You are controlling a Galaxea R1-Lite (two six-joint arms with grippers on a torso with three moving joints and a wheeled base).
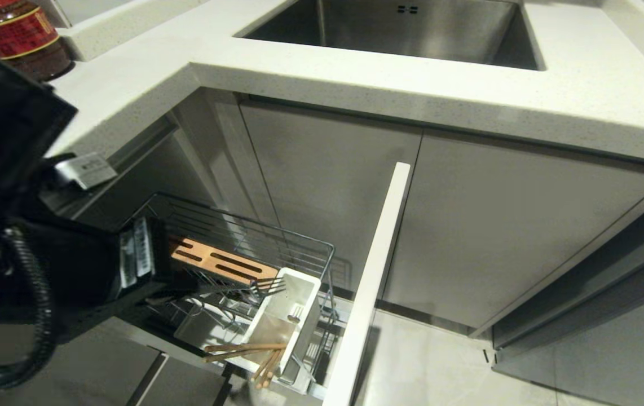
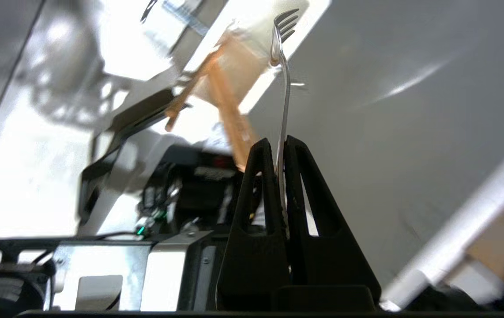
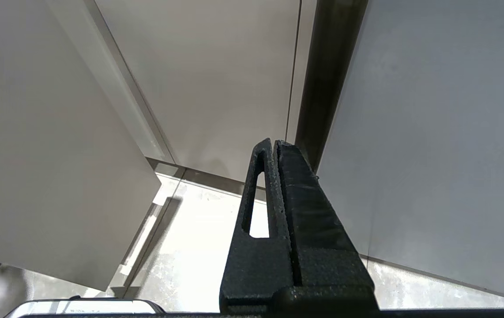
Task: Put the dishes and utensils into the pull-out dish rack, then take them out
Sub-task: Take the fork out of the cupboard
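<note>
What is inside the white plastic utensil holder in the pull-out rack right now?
Light-brown wooden chopsticks stick out of the white rectangular plastic utensil holder, leaning over its rim. The silver metal fork, gripped by the left tool, hangs above it. The holder's bottom is hidden.

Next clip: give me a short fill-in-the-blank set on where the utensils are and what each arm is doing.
1. The left gripper has its jaws shut on the handle of the ____.
2. The chopsticks lean out of the white ____ in the dish rack.
3. The right gripper holds ____, jaws shut.
4. Above the cupboards, the steel ____ is set into the counter.

Missing words: fork; utensil holder; nothing; sink
</note>
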